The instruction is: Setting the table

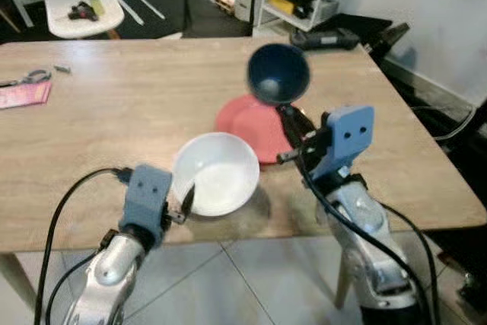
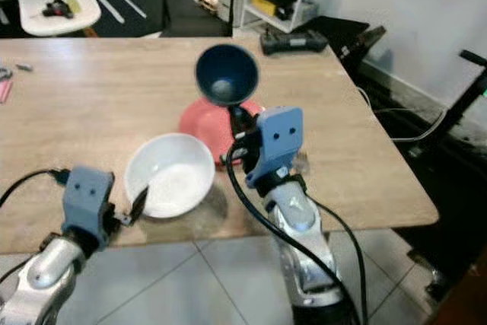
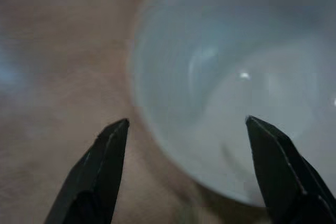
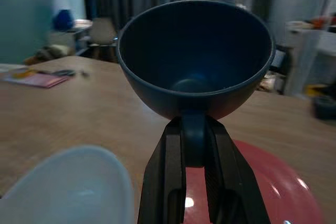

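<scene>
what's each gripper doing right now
Left gripper: jaws open at the rim of the white bowl.
Right gripper: shut on the dark blue bowl, held above the red plate.

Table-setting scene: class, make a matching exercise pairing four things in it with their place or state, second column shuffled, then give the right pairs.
Things:
1. blue bowl
2. white bowl
3. red plate
4. left gripper

Places or states:
A. open, fingers either side of a bowl's rim
B. flat on the table, under the lifted bowl
C. held up, tilted, by the right gripper
D. standing near the table's front edge

Pairs: 1-C, 2-D, 3-B, 4-A
</scene>
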